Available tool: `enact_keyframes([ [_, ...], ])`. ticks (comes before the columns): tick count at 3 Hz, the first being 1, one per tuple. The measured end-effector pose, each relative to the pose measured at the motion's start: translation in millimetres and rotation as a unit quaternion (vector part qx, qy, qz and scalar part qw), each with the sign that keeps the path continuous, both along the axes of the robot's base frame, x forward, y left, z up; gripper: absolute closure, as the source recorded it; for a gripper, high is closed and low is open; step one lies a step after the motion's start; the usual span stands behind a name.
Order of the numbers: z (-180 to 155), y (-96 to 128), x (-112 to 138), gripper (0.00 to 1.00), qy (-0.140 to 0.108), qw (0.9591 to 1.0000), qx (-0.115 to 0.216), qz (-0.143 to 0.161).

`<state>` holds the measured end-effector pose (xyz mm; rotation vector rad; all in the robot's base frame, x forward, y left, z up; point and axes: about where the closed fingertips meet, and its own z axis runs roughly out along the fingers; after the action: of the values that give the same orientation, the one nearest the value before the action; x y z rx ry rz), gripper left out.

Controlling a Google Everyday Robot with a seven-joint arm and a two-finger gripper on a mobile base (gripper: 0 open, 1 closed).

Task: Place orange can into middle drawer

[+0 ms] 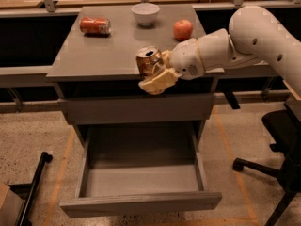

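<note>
Aloft, gripper point(154, 75) around slim metallic orange can point(148, 61)

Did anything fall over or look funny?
The red can lies on its side at the back left of the cabinet top. The gripper holds the orange can at its front edge, above the open middle drawer.

Speckled floor point(33, 131), orange floor lines point(64, 164), black office chair point(283, 126)
</note>
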<state>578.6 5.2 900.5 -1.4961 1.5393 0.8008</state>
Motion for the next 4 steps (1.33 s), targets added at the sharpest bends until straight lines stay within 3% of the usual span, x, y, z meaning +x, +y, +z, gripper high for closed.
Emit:
enact_keyframes([
  [1,-9.4,-8.1,-6.3,1.0,0.01,0.9999,-0.003,-0.005],
  [2,-16.6,5.8,-1.9,1.0,-0.008,0.9996,0.0,0.029],
  [3,-44.5,20.2,-1.8,1.0,-0.026,0.9976,0.012,0.062],
  [4,-91.2,32.4,-8.6,1.0,-0.029,0.9953,0.028,0.088],
])
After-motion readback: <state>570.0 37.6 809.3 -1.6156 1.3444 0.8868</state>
